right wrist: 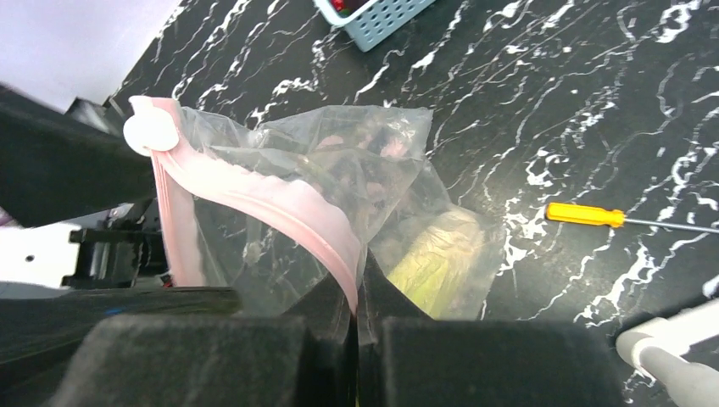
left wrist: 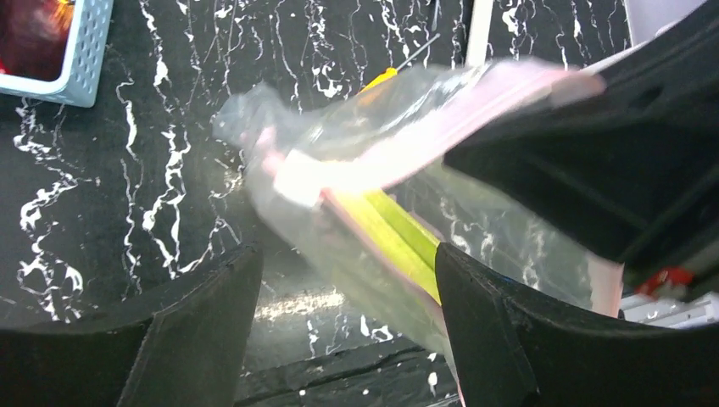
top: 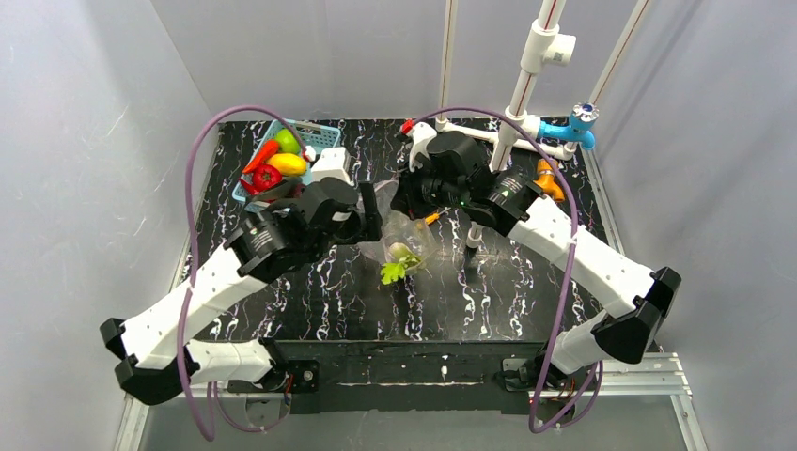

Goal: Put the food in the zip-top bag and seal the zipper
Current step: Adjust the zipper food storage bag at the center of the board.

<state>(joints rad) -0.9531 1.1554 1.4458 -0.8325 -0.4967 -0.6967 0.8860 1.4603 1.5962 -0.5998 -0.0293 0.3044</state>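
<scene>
Right claw (right wrist: 356, 297) clamped on zipper (right wrist: 280, 208), zip-top bag (right wrist: 339, 161) hung beside left claw (left wrist: 348, 284); left claw apart, nearer food (top: 278, 162) in basket (top: 324, 132) behind-left

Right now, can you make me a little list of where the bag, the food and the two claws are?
bag: clear, held up by its mouth
zipper: pink strip, mouth looks open
celery: inside the bag
right claw: shut on the zipper
left claw: open, by the bag
basket: blue, far left corner
in the basket: pepper, yellow fruit, green fruit
screwdriver: lying on the table, outside the bag
</scene>
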